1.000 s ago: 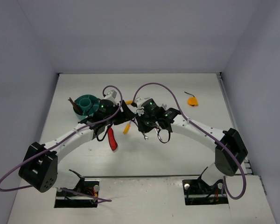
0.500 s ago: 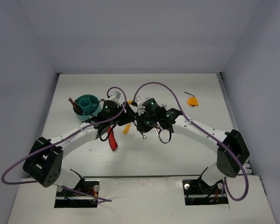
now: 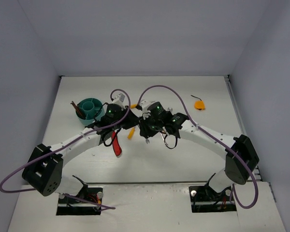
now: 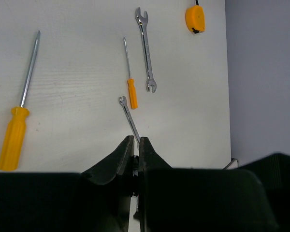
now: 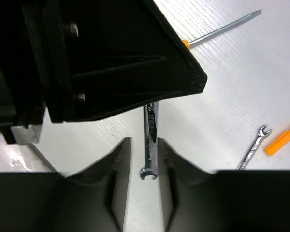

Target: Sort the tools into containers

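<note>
Top external view showed the teal tub (image 3: 90, 99) on the left arm's side of the tabletop (image 3: 183, 159). Both end effectors met just beside the tub, on its side facing the tabletop's middle. I read that meeting as a handover, because the tub sat within the left arm's reach and a tool fetched by the right arm would cross here.

The right end effector (image 5: 144, 141) stood parted a little around a stamped wrench (image 5: 151, 128). Bare tabletop showed along one side of the shaft, so its hold looked loose. The left end effector (image 4: 135, 145) was nearly shut. I judged it pinched that wrench's far end, since the wrench seemed to hang clear of the tabletop.

The pinch itself was mostly hidden. In the right wrist view a dark body covered the wrench's upper part, and in the left wrist view only a dark sliver showed between the fingers.

A thinner wrench (image 4: 127, 113) lay farther from the tub, its near end lost behind the left fingertips. A large screwdriver (image 4: 17, 130), a small screwdriver (image 4: 131, 93) and a long wrench (image 4: 146, 48) lay loose around it.

A dark stick (image 3: 79, 109) leaned in the tub, its kind unclear. The red folding knife (image 3: 116, 146) lay nearer the arm bases than the tub, partly under the left arm.
</note>
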Robot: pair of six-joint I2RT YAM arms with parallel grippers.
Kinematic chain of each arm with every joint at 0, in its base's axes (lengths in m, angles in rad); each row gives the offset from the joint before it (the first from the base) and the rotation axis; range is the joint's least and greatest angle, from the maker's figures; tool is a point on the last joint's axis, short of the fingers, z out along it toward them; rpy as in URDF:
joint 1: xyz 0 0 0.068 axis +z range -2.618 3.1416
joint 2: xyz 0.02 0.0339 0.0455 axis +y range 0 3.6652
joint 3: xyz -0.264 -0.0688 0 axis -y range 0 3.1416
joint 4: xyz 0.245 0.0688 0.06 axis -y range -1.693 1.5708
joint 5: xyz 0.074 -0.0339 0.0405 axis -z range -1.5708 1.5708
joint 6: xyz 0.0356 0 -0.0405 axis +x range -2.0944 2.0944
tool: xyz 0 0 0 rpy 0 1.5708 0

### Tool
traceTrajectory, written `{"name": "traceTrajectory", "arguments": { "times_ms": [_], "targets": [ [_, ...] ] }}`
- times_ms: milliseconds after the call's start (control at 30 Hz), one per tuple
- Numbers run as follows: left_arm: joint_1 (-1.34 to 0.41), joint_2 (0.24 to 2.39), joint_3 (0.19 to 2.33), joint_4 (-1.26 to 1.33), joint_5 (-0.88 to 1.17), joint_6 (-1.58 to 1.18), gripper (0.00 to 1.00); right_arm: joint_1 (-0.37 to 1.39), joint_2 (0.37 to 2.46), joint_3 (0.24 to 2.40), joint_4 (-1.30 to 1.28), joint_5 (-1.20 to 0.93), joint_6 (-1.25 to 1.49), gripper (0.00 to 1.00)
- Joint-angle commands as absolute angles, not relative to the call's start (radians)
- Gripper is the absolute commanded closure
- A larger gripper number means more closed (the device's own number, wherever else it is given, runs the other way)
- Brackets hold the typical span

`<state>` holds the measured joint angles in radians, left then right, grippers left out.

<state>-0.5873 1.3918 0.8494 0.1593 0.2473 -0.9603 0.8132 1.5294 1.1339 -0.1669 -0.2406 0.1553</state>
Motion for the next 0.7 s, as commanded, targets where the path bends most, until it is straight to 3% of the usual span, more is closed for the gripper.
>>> {"name": "traceTrajectory", "arguments": {
  "times_ms": [0,100,367,667],
  "targets": [
    [-0.575,1.32,0.903,0.215,0.217,-0.955,1.0,0.814,1.471,1.132,-0.119,-0.232,0.162,0.67],
    [-0.532,1.301,0.953,0.097,0.173,-0.9,1.0,0.809,1.44,1.125,-0.12,-0.211,0.167,0.55],
    [-0.378,1.304,1.292,-0.3,-0.195,-0.596,1.0,0.785,1.32,1.045,-0.122,-0.06,0.175,0.51],
    [-0.256,1.539,1.541,-0.354,-0.365,-0.493,1.0,0.758,1.278,0.96,-0.13,-0.006,0.179,0.51]
  ]
}}
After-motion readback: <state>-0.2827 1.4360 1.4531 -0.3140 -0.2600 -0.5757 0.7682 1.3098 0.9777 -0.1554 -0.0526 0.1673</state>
